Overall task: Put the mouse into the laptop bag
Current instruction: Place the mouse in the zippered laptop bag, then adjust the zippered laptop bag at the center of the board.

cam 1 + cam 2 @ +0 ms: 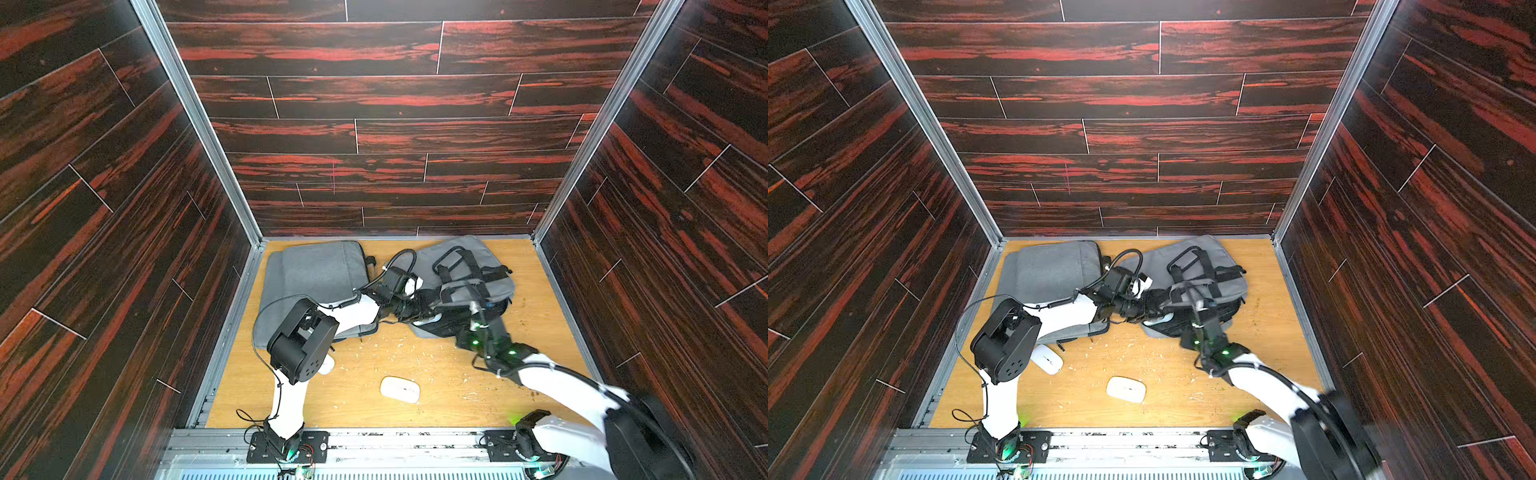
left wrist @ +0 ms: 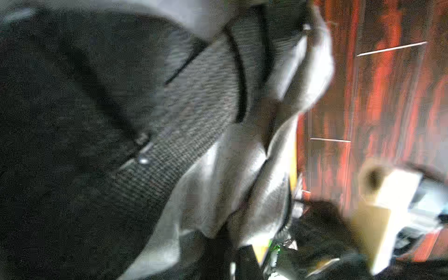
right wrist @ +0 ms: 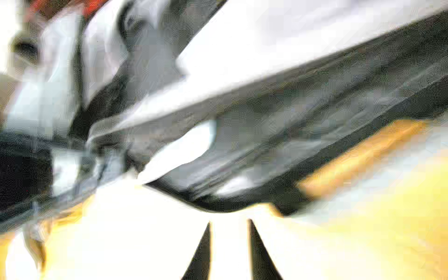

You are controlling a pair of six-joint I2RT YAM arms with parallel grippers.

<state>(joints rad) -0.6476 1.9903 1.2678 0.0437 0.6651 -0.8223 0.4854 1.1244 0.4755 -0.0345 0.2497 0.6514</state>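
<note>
the mouse [image 1: 429, 320] lies in the mouth of the bag [image 1: 457, 259], long axis 9-to-3, just at 3 o'clock of your nearer left gripper [image 1: 413, 311], whose grip i cannot tell; right gripper [image 3: 229, 221] stands spread.

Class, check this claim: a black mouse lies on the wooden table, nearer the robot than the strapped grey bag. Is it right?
No. The mouse on the wooden table, nearer the robot than the strapped grey bag, is white, not black. Both top views show it.
</note>
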